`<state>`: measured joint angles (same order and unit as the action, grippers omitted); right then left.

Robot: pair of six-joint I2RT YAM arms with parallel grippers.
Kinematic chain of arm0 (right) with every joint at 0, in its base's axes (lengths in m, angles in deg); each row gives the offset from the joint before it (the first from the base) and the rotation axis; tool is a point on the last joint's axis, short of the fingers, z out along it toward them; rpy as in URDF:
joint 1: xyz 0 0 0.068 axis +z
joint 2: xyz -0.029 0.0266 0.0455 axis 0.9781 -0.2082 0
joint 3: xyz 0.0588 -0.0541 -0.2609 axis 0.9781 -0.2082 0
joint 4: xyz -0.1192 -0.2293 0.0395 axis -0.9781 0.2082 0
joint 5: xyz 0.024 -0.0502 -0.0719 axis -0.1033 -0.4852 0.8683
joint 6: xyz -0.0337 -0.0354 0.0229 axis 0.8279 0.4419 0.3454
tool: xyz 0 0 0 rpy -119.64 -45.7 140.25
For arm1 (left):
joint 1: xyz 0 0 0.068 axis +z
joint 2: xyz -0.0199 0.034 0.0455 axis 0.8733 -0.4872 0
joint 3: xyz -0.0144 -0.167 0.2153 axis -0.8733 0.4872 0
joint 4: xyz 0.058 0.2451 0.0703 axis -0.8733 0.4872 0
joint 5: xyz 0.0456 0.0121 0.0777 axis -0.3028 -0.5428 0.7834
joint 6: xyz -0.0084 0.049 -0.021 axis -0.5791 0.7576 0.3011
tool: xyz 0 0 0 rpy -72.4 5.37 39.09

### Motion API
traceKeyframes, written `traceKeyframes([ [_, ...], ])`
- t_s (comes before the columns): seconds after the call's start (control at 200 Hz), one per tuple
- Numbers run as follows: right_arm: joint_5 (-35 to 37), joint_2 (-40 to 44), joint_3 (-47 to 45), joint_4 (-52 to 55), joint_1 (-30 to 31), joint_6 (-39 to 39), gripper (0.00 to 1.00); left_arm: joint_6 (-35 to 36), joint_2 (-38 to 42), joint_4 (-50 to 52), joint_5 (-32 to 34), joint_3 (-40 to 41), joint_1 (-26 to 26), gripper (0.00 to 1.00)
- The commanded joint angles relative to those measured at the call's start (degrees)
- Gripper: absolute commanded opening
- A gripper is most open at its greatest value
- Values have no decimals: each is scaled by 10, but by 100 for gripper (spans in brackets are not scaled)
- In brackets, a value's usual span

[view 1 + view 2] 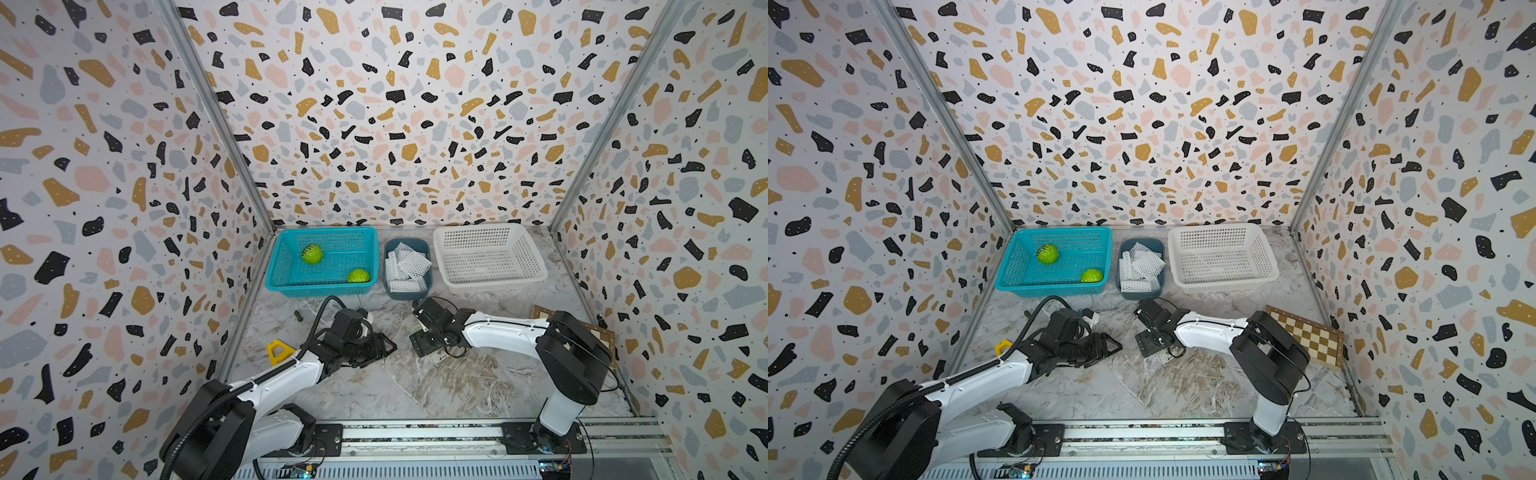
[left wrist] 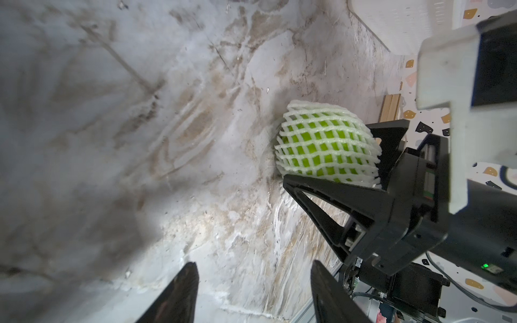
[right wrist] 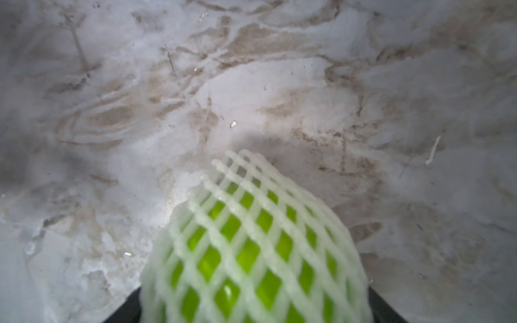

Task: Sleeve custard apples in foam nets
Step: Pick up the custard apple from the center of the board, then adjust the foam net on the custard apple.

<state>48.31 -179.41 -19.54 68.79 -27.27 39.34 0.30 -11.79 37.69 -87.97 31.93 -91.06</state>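
One custard apple [image 2: 326, 145], sleeved in a foam net [image 2: 313, 112], is gripped by the right claw [image 1: 419, 330] close to the desk [image 1: 436, 386]. The left claw [image 2: 254, 268] is seen open and empty. Two bare custard apples [image 1: 312, 254] [image 1: 359, 275] are left in the blue basket [image 1: 324, 230].

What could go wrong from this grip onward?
1. The right end effector holds the sleeved custard apple through soft foam; the round fruit may slip out.
2. The foam net ends open, so it may ride off.
3. The open left end effector sits close; arms could clash on lifting.
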Motion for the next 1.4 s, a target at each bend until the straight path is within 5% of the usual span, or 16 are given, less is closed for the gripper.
traceKeyframes([
  [0.0, -48, 68, -34, -30, -21, 25, 80, -4, 24, 15, 2, -13, 3, 63],
  [0.385, -129, 325, -145, -185, -40, 96, 80, 49, 116, 136, -31, -126, 34, 63],
  [0.616, -154, 438, -182, -241, -33, 148, 80, 47, 134, 116, -127, -191, 45, 52],
  [0.981, -143, 465, -176, -255, 20, 192, 80, -40, 120, -17, -260, -221, 38, 34],
  [1.131, -140, 455, -172, -253, 30, 196, 80, -48, 113, -29, -261, -225, 18, 48],
  [1.392, -137, 444, -162, -248, 38, 202, 79, -48, 105, -34, -254, -231, 3, 49],
])
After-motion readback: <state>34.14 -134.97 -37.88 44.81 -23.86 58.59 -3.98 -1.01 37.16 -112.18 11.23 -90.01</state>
